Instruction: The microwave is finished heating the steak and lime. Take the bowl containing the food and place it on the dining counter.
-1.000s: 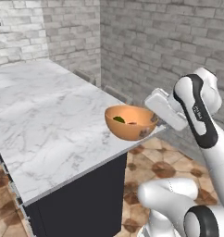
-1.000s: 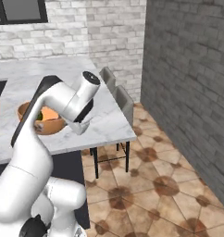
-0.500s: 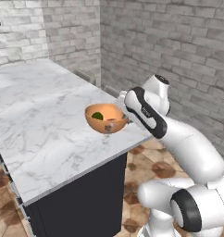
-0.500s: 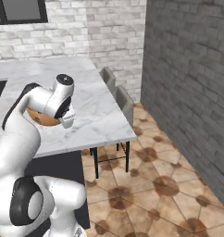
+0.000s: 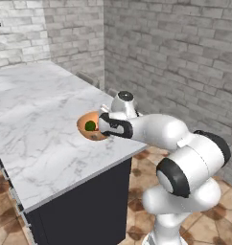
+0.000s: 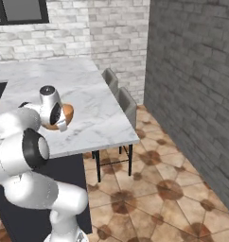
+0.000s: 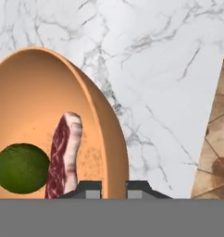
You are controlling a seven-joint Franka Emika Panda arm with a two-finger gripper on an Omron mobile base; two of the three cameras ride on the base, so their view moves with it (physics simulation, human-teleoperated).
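Farther in over the dining counter (image 5: 36,124) now, my gripper (image 7: 114,187) clamps the bowl (image 7: 49,115) rim; lime (image 7: 21,167) and steak (image 7: 63,155) lie inside.

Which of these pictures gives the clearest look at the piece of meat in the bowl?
The hand view: the steak stands large beside the lime inside the bowl. The left base view shows the bowl's inside and the lime; the right base view shows just the bowl's outer side.

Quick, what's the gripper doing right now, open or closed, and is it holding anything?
Gripper: closed on the rim of the bowl, holding it over the dining counter.
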